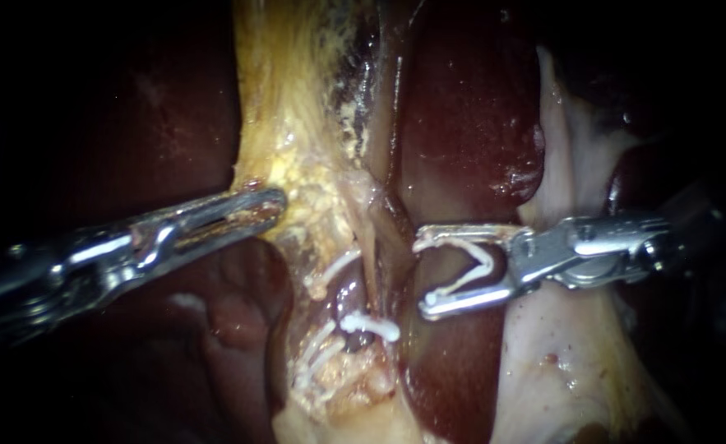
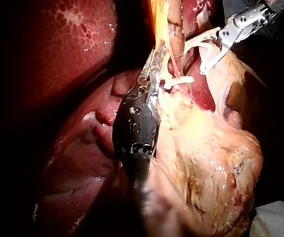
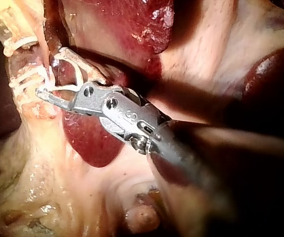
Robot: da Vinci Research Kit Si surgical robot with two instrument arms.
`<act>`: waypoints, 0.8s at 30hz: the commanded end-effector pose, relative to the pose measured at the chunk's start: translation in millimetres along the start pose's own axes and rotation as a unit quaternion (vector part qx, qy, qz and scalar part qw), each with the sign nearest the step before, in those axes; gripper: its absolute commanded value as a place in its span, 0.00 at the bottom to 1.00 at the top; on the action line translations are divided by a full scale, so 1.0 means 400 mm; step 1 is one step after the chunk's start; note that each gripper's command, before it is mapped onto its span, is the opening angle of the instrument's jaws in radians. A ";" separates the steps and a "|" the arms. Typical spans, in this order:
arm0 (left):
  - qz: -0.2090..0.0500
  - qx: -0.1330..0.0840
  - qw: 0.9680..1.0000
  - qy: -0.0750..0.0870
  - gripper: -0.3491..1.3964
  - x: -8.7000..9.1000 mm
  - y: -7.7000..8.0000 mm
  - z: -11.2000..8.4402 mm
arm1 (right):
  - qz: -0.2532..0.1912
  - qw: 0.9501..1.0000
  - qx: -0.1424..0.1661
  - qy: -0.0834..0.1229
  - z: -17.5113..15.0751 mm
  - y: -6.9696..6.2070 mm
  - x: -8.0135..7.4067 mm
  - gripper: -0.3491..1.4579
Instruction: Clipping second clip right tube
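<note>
Left instrument shaft cut by edge, right instrument shaft perhaps lost in shadow.

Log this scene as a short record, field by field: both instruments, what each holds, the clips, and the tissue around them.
Left instrument: comes in from the left, jaws shut on yellow fatty tissue
Right instrument: comes in from the right, jaws spread wide around a loaded clip
Loaded clip: white, open in a V, not yet around any tube
Placed clips: several white ones across the tubes, between the two instruments
Background: dark red liver
</note>
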 end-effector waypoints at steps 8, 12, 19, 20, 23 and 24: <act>-0.005 0.002 1.000 -0.009 0.00 -0.0016 -0.0044 -0.0031 | 0.034 0.999 0.004 -0.003 0.0091 0.0017 -0.0029 0.52; -0.005 0.002 1.000 -0.010 0.00 -0.0013 -0.0045 -0.0030 | 0.050 0.999 0.005 -0.003 0.0120 0.0024 -0.0018 0.52; -0.005 0.001 1.000 -0.010 0.00 -0.0009 -0.0053 -0.0027 | 0.092 0.996 0.010 -0.002 0.0158 0.0030 -0.0005 0.52; -0.005 0.001 1.000 -0.010 0.00 -0.0008 -0.0054 -0.0027 | 0.098 0.995 0.010 -0.001 0.0163 0.0031 -0.0003 0.52; -0.005 0.001 1.000 -0.010 0.00 -0.0006 -0.0056 -0.0027 | 0.109 0.994 0.012 -0.003 0.0175 0.0033 0.0001 0.52; -0.005 0.001 1.000 -0.010 0.00 -0.0006 -0.0056 -0.0027 | 0.112 0.994 0.012 -0.003 0.0176 0.0034 0.0002 0.52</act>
